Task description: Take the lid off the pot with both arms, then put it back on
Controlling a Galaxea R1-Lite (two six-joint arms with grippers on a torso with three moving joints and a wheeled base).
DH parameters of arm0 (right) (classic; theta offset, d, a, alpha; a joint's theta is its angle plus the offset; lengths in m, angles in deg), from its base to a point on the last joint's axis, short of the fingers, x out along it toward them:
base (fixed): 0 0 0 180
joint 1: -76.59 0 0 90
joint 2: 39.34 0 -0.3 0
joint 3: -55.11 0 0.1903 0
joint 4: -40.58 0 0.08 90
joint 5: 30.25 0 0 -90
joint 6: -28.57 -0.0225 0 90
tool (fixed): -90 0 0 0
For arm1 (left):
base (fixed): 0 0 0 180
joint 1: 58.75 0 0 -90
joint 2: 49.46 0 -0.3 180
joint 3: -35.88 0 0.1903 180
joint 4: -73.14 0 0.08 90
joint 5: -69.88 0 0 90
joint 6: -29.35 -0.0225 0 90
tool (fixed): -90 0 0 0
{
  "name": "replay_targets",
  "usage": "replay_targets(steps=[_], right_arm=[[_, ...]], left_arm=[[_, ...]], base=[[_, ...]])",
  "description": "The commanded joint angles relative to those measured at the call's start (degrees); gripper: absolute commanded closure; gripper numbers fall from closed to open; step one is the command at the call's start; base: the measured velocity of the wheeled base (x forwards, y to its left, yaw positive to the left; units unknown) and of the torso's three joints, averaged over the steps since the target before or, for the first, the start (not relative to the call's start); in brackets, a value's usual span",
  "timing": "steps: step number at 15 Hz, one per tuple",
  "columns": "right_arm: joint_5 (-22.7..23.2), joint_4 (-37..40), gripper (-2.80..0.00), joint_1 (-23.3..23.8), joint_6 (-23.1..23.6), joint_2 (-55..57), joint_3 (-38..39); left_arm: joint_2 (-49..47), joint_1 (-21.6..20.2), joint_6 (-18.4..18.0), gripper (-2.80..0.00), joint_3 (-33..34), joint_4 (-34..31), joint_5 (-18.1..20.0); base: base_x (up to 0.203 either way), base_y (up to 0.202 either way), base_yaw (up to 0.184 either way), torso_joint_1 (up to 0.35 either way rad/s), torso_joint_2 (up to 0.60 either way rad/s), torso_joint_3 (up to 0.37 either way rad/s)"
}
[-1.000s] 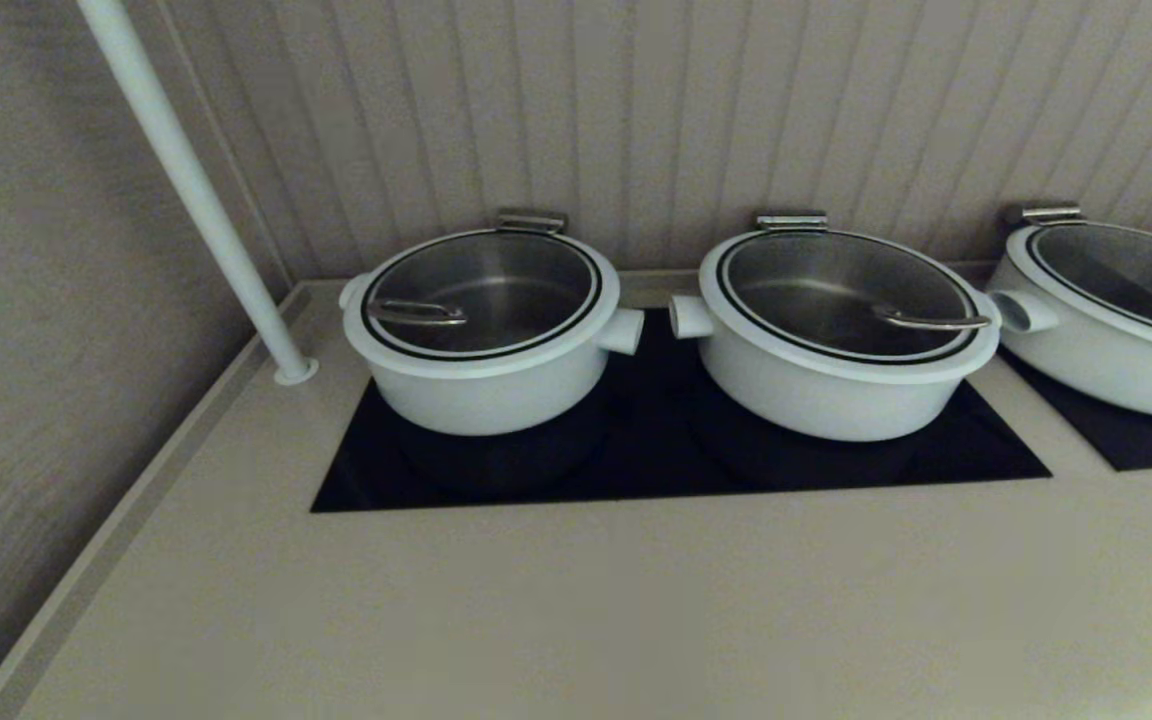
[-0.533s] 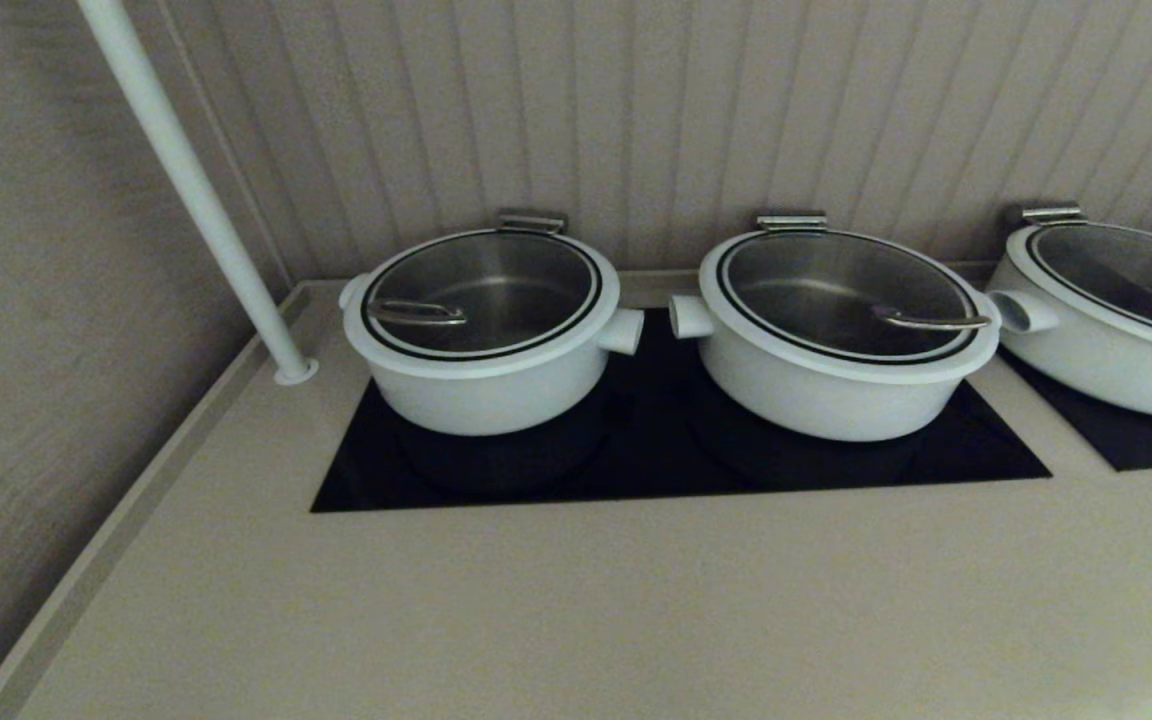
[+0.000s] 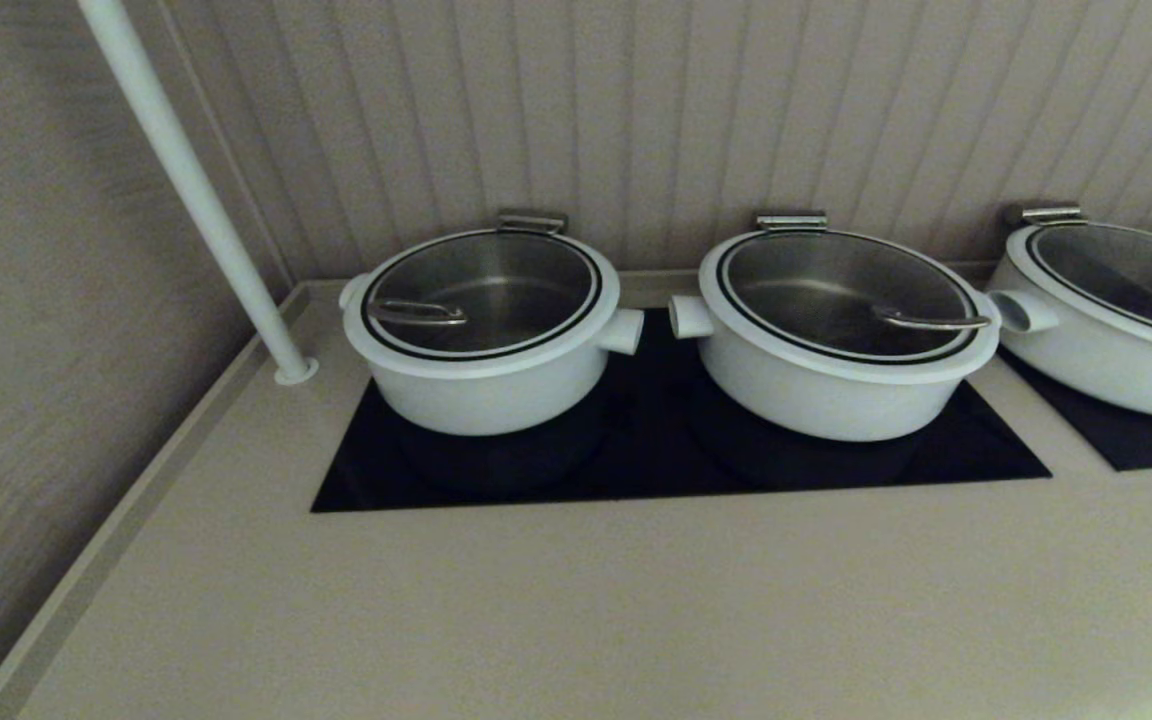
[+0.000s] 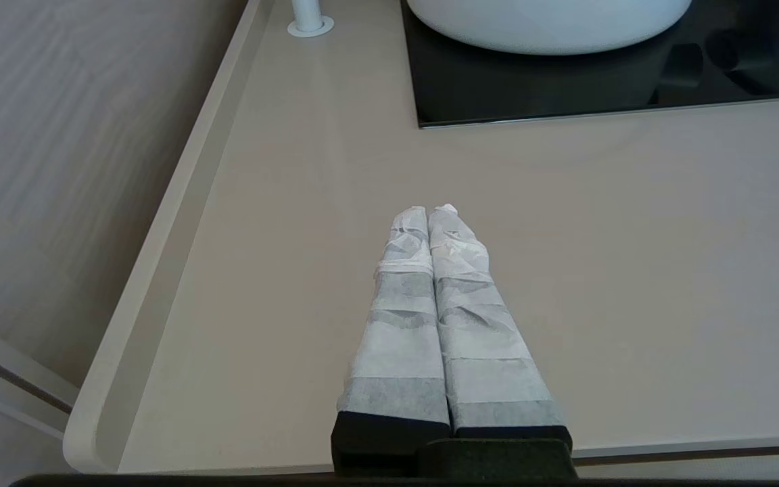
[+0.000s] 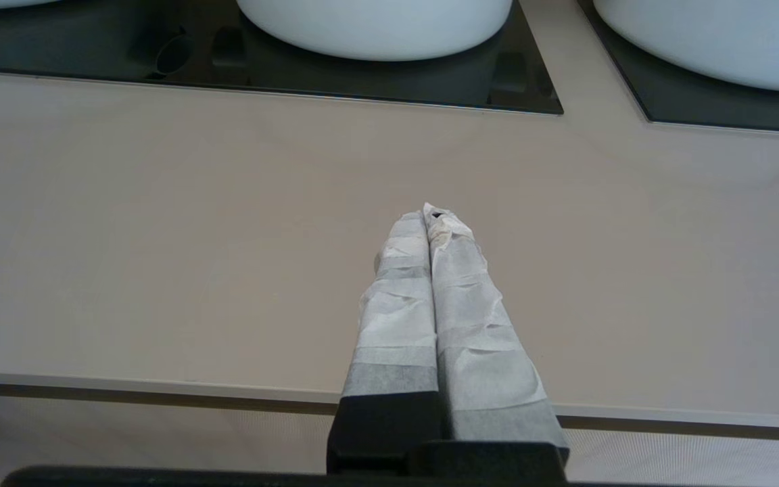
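Observation:
The pot (image 3: 481, 395) is the narrower white one at the left of the black cooktop (image 3: 656, 460). The lid (image 3: 484, 292), clear glass with a white rim and black ring, sits closed on it, its steel wire handle (image 3: 416, 313) at the left side. Neither gripper shows in the head view. My left gripper (image 4: 429, 211) is shut and empty, low over the beige counter in front of the pot's base (image 4: 545, 27). My right gripper (image 5: 431, 212) is shut and empty over the counter's front part, short of the cooktop.
Two wider white pots with lids stand to the right, one in the middle (image 3: 836, 390) and one at the far right (image 3: 1106, 350). A slanted white pole (image 3: 198, 200) meets the counter left of the pot. A raised lip (image 3: 116, 530) runs along the counter's left edge.

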Motion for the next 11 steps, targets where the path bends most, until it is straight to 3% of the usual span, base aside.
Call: replay_targets(steps=[1,11], right_arm=[[0.0,0.0,0.00,0.0,0.1,0.1,0.0],[-1.0,0.0,0.00,0.0,-0.5,0.1,0.0]], left_arm=[[0.0,0.0,0.0,0.00,0.0,0.0,0.0],[0.0,0.0,0.0,0.00,0.0,0.0,0.0]], base=[[0.000,0.000,0.000,0.000,0.00,0.000],[0.000,0.000,0.000,0.000,0.00,0.000]])
